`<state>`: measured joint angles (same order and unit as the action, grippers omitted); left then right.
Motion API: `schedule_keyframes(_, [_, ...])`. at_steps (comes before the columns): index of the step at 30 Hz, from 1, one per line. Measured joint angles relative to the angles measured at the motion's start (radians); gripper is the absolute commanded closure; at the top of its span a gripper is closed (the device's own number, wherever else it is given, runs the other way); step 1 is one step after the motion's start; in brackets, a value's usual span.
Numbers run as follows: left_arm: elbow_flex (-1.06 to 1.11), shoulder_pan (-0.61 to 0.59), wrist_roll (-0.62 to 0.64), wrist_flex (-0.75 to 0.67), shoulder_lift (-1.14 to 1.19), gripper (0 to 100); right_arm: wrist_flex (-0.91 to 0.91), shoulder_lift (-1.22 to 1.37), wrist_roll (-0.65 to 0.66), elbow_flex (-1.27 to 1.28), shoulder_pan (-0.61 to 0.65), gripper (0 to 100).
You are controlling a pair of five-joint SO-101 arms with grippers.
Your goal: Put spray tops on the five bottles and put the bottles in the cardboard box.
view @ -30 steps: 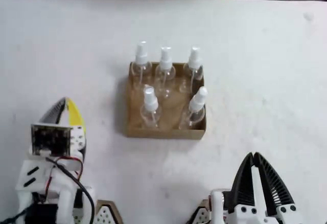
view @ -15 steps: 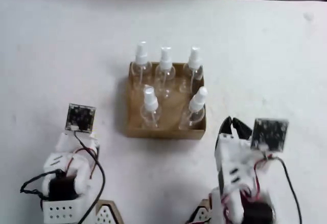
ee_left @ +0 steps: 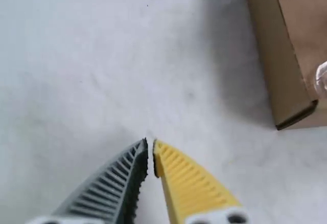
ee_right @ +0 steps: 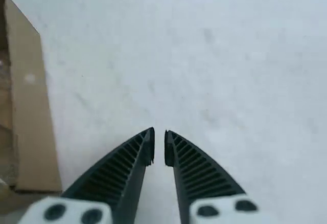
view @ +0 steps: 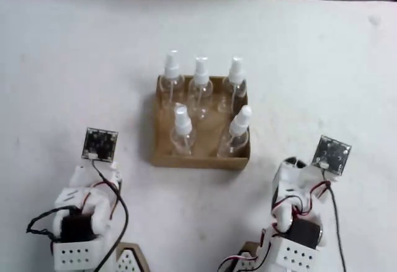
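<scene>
Several clear bottles with white spray tops stand upright in the cardboard box [view: 201,158] at mid-table: three in the back row, such as one [view: 200,89], and two in front, one [view: 183,132] and another [view: 236,134]. My left gripper [ee_left: 150,155], grey and yellow fingers shut on nothing, hangs over bare table beside the box's corner [ee_left: 294,114]. My right gripper [ee_right: 159,147], black fingers shut and empty, hangs over bare table with the box wall [ee_right: 28,121] to one side. In the high view the left arm [view: 84,204] and right arm [view: 304,204] are folded back near the front edge.
A white cloth [view: 322,67] covers the table, with wide free room left and right of the box. Cardboard-coloured arm bases [view: 127,259] sit at the front edge. Dark clutter lies beyond the table's far edge.
Both arms have pulled back and folded toward the front edge, wrists tipping so the cameras face down. The bottles and box have not moved.
</scene>
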<state>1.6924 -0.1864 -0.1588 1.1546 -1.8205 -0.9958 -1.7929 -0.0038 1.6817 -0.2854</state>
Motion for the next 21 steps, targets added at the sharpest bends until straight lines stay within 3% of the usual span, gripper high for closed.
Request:
schedule_keyframes(8, [0.0, 0.0, 0.0, 0.117, 0.0, 98, -0.247, -0.002, 0.0, 0.0, 0.002, 98.2])
schedule_keyframes(21, [0.0, -0.064, 0.0, 0.127, 0.0, 98, -0.265, -0.002, 0.0, 0.0, 0.002, 98.1])
